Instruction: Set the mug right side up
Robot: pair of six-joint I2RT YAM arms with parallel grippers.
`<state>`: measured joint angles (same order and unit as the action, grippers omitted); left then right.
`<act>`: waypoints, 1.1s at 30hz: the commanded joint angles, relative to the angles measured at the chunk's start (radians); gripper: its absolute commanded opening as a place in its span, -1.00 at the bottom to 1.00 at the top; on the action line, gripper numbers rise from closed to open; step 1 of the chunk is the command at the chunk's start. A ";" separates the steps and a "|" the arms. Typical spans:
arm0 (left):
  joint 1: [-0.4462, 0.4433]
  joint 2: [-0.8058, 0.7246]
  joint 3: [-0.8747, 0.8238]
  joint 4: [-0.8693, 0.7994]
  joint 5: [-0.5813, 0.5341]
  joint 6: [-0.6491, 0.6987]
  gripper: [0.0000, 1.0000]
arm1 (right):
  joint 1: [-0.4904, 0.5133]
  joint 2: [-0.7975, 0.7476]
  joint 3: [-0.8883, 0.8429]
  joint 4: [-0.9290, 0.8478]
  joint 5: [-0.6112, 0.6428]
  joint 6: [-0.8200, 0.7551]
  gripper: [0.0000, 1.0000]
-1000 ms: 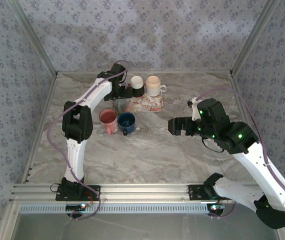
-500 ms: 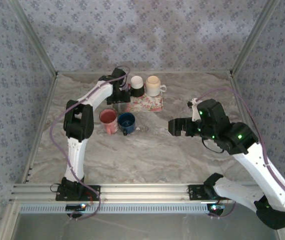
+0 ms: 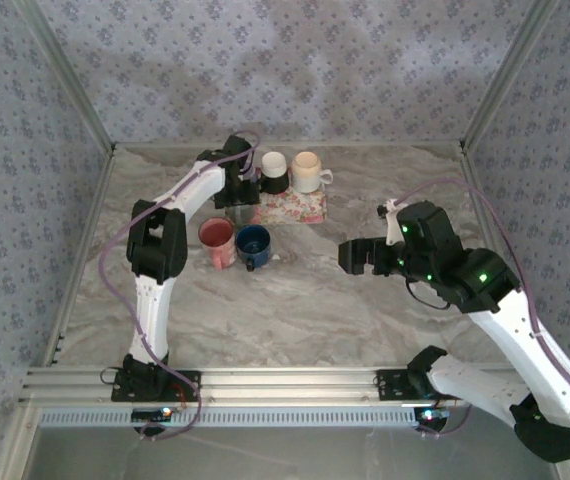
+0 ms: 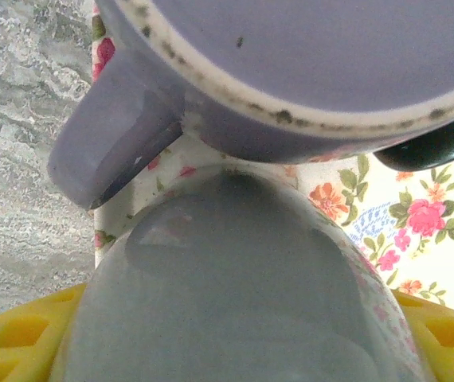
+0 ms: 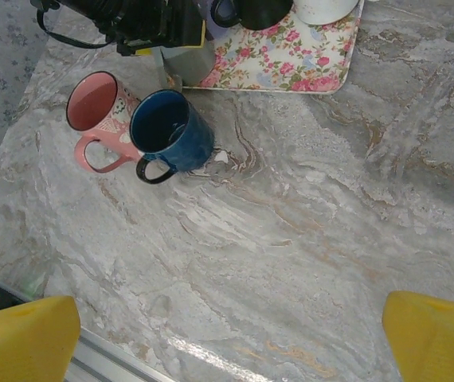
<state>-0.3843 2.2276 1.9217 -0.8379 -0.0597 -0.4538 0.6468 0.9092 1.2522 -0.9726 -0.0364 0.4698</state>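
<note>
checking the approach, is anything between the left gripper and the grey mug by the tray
Nothing visible does: the grey mug sits between the left gripper's yellow fingers. A purple mug lies close behind it on the floral tray, beyond the grasp.

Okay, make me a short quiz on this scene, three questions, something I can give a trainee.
1. True or false: the pink mug and the blue mug stand on the flowered tray.
2. The blue mug's handle is: A dark, B white, C yellow.
3. Are the right hand's fingers spread open or shut?

Key
1. False: both stand on the table, in front of the tray.
2. A.
3. Open.
</note>
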 commanded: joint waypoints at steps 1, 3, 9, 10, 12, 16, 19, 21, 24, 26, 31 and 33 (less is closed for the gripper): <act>-0.004 -0.032 0.066 -0.042 -0.005 0.005 -0.22 | 0.004 -0.022 -0.017 -0.006 0.017 -0.014 1.00; -0.004 -0.043 0.077 -0.050 -0.008 0.003 -0.23 | 0.004 -0.029 -0.023 -0.005 0.018 -0.013 1.00; -0.007 -0.067 0.086 -0.056 -0.008 -0.006 -0.29 | 0.005 -0.048 -0.040 0.000 0.015 -0.008 1.00; -0.008 -0.068 0.087 -0.056 -0.009 -0.006 -0.31 | 0.004 -0.048 -0.042 0.001 0.012 -0.008 1.00; -0.010 -0.072 0.089 -0.056 -0.011 -0.006 -0.33 | 0.005 -0.051 -0.043 0.001 0.011 -0.010 1.00; -0.014 -0.083 0.097 -0.064 -0.017 -0.003 -0.37 | 0.004 -0.053 -0.043 -0.004 0.010 -0.015 1.00; -0.019 -0.097 0.100 -0.064 -0.020 0.000 -0.38 | 0.004 -0.056 -0.047 -0.010 0.009 -0.022 1.00; -0.021 -0.109 0.103 -0.064 -0.020 -0.002 -0.38 | 0.003 -0.058 -0.049 -0.012 0.007 -0.026 1.00; -0.022 -0.133 0.102 -0.053 -0.012 -0.014 -0.38 | 0.001 -0.056 -0.050 -0.012 0.007 -0.035 1.00; -0.023 -0.153 0.103 -0.045 -0.002 -0.028 -0.38 | -0.002 -0.055 -0.048 -0.008 0.005 -0.036 1.00; -0.039 -0.221 0.072 0.000 0.029 -0.064 -0.38 | -0.005 -0.055 -0.048 -0.006 0.002 -0.046 1.00; -0.042 -0.257 0.045 0.034 0.039 -0.086 -0.38 | -0.008 -0.056 -0.048 -0.007 0.001 -0.048 1.00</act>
<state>-0.4129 2.0800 1.9705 -0.8742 -0.0471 -0.4995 0.6456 0.8639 1.2068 -0.9699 -0.0372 0.4461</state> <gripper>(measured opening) 0.705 0.997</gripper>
